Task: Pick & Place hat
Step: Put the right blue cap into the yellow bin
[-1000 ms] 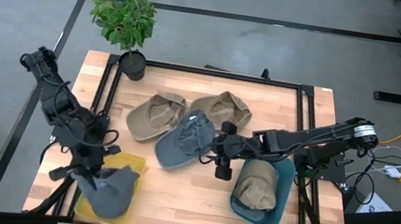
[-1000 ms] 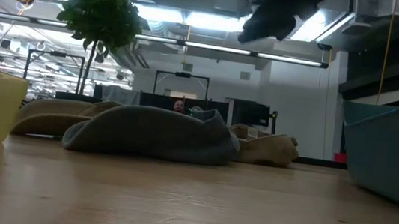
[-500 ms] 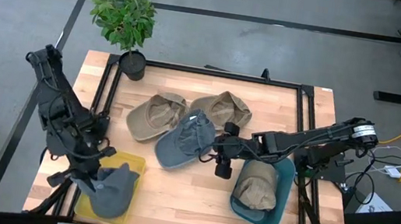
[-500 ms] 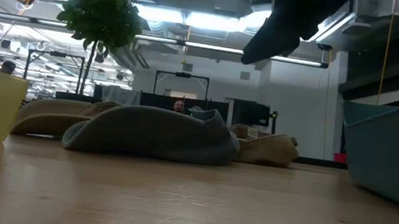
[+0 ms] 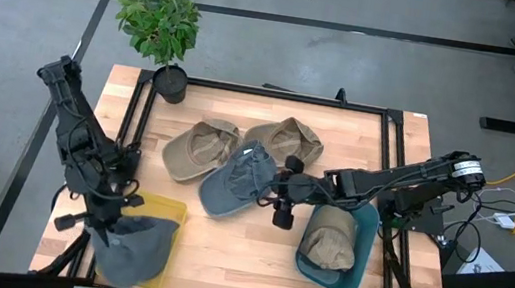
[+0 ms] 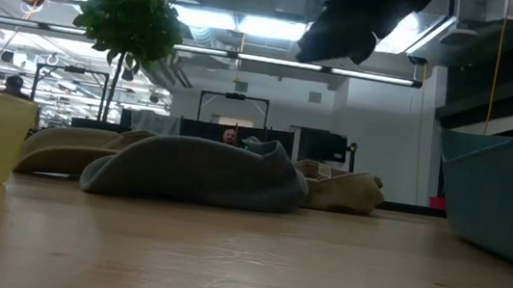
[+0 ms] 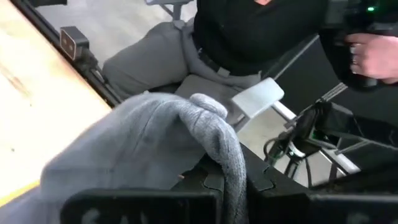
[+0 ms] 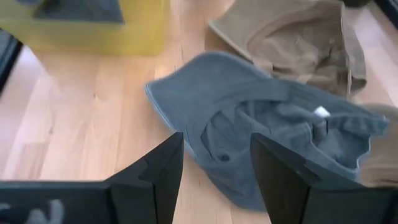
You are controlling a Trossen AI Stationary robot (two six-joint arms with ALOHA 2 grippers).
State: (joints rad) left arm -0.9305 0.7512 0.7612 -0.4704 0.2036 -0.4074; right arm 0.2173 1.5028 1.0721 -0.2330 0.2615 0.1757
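Hat placement is under way on two fronts. The grey hat hangs over the yellow bin at the table's near left corner, pinched in the closed fingers of the left gripper; the left wrist view shows the grey cloth bunched between them. Judged from this, the release should come only once the crown lies inside the bin walls, since part of the cloth seems to drape over the near rim and could slide out.

The blue hat lies mid-table, open side up. The right gripper hovers just beside its right edge with fingers apart and nothing between them. A good grasp would likely take the brim or crown edge, not the loose lining.

Two tan hats lie just beyond the blue hat, the left one touching it; a careless closure might catch both. A third tan hat sits in the teal bin at the right. A potted plant stands at the far left corner, well apart.
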